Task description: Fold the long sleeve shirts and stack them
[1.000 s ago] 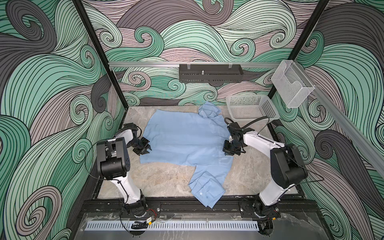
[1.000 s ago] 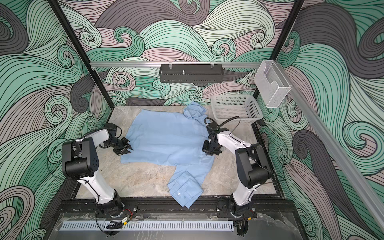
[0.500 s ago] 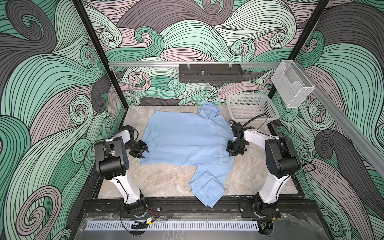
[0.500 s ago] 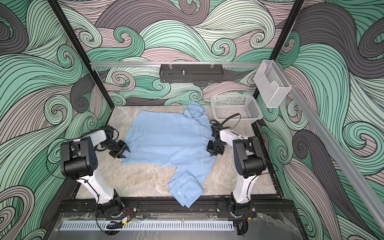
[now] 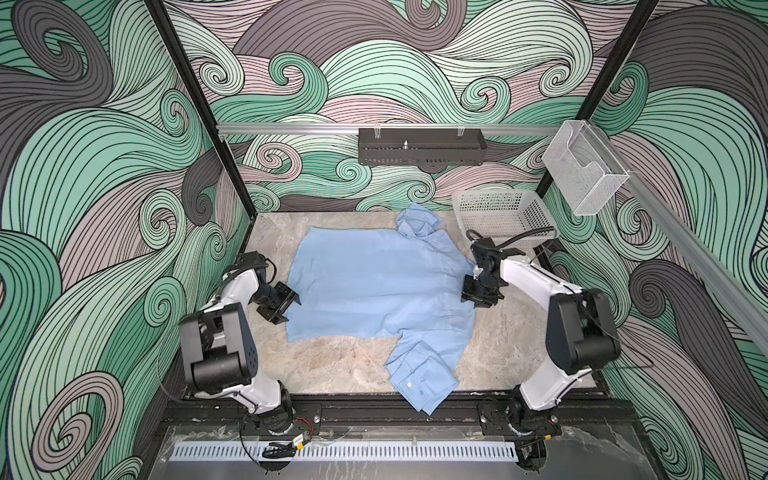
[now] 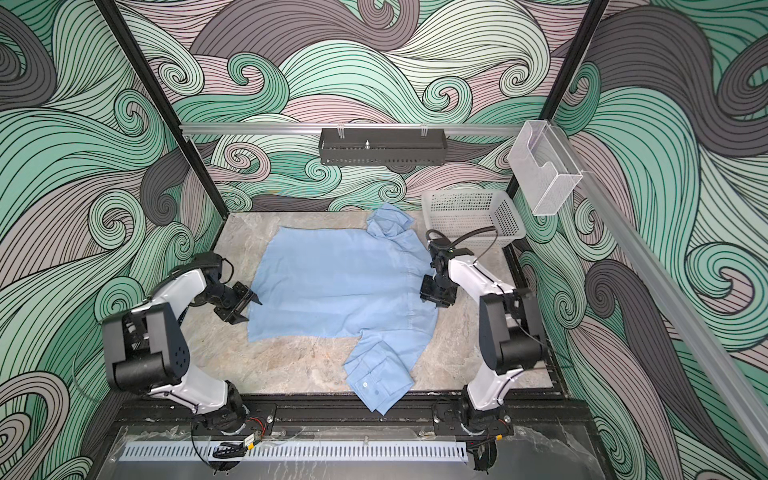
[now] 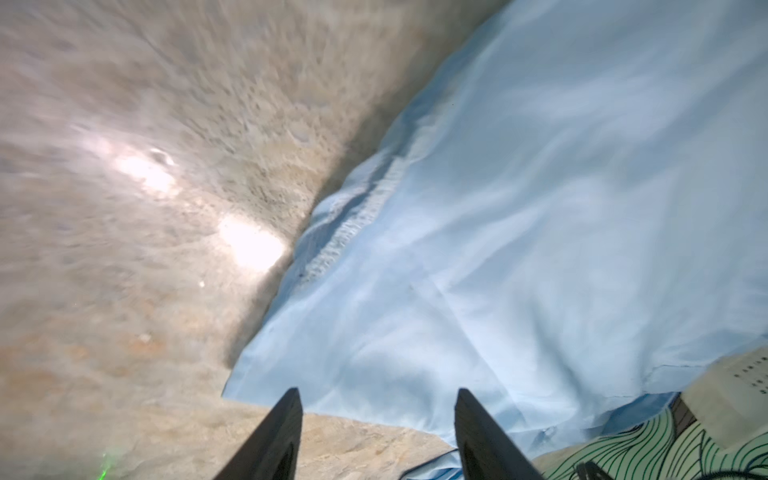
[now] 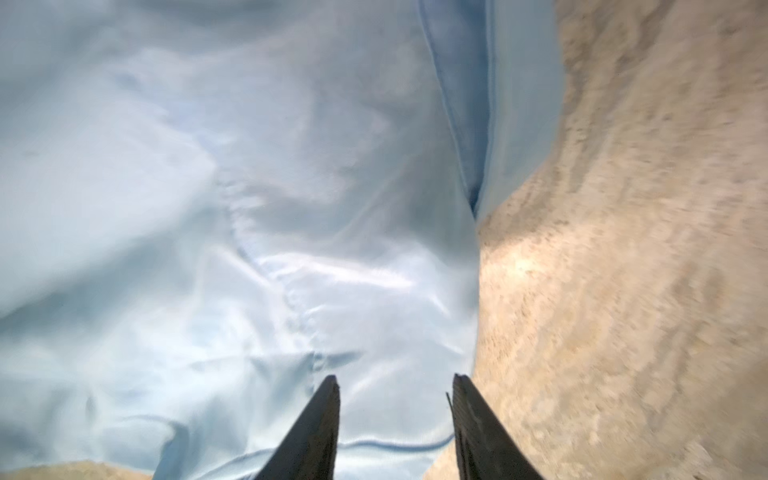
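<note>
Blue thin button-up shirt [image 5: 374, 282] lies flat on the stone bench [image 5: 332, 365]. The left hand [image 5: 286, 308] and right hand [image 5: 471, 301] are spread and empty. Next, probably pinch the shirt at its hem and collar end to fold it.

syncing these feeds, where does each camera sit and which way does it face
Both top views: high in front, looking down on table, shirt, basket; both arms show whole.
Left wrist: on that arm, facing the shirt's edge past the open left gripper; only jaws show.
Right wrist: on that arm, facing the shirt's side edge past the open right gripper; only jaws show.
Shared: wrist views both show shirt meeting table.
</note>
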Robot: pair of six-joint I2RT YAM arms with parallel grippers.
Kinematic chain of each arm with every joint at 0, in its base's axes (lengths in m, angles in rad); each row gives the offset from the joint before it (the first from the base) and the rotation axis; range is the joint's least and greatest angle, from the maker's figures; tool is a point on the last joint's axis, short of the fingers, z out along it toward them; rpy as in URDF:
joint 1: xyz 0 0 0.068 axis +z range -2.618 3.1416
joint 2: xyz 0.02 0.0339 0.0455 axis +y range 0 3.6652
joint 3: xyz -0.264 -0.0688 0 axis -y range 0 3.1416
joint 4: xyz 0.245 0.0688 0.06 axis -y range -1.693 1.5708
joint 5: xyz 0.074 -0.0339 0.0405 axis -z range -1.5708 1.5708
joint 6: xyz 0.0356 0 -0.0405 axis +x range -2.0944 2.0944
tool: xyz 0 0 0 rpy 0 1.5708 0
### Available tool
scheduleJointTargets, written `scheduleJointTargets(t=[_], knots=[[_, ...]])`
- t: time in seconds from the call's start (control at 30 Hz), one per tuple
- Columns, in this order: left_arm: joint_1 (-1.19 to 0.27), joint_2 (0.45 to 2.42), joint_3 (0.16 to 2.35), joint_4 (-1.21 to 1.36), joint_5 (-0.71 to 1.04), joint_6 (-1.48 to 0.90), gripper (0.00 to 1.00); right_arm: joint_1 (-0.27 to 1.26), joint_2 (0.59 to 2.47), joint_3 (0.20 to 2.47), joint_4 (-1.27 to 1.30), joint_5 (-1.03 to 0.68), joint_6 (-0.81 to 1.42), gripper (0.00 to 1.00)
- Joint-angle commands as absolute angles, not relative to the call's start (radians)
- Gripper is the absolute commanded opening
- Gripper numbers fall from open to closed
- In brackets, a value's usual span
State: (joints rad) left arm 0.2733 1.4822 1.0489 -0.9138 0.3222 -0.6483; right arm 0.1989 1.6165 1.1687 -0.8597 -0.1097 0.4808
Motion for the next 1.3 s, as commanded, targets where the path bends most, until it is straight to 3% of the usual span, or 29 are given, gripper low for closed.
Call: scheduleJointTargets(t=[0.0, 0.1, 0.2, 0.37, 0.6, 0.8, 1.0, 1.17, 1.27], knots=[[0.280, 1.353, 1.050, -1.045, 0.223, -0.691, 0.64, 0.210, 1.495, 1.183, -0.961, -0.077, 0.514, 0.53], [0.284, 1.261, 0.933, -1.033, 0.211, -0.761, 0.75, 0.221, 1.407, 1.149, -0.980, -0.080, 0.542, 0.55], [0.283, 1.200, 0.803, -0.962, 0.250, -0.833, 0.80, 0.235, 1.345, 1.105, -0.980, -0.103, 0.574, 0.56], [0.284, 1.185, 0.665, -0.853, 0.302, -0.928, 0.79, 0.265, 1.300, 1.055, -0.984, -0.127, 0.592, 0.57], [0.282, 1.206, 0.594, -0.711, 0.246, -0.979, 0.74, 0.279, 1.275, 1.009, -0.976, -0.127, 0.596, 0.58], [0.282, 1.315, 0.597, -0.643, 0.224, -0.979, 0.57, 0.281, 1.264, 1.008, -0.976, -0.131, 0.591, 0.58], [0.281, 1.358, 0.592, -0.592, 0.236, -0.975, 0.33, 0.281, 1.250, 0.996, -0.994, -0.137, 0.590, 0.59], [0.281, 1.343, 0.620, -0.593, 0.253, -0.961, 0.00, 0.283, 1.218, 0.957, -1.002, -0.204, 0.604, 0.61], [0.280, 1.308, 0.642, -0.632, 0.273, -0.940, 0.00, 0.285, 1.206, 0.912, -1.004, -0.275, 0.636, 0.62]])
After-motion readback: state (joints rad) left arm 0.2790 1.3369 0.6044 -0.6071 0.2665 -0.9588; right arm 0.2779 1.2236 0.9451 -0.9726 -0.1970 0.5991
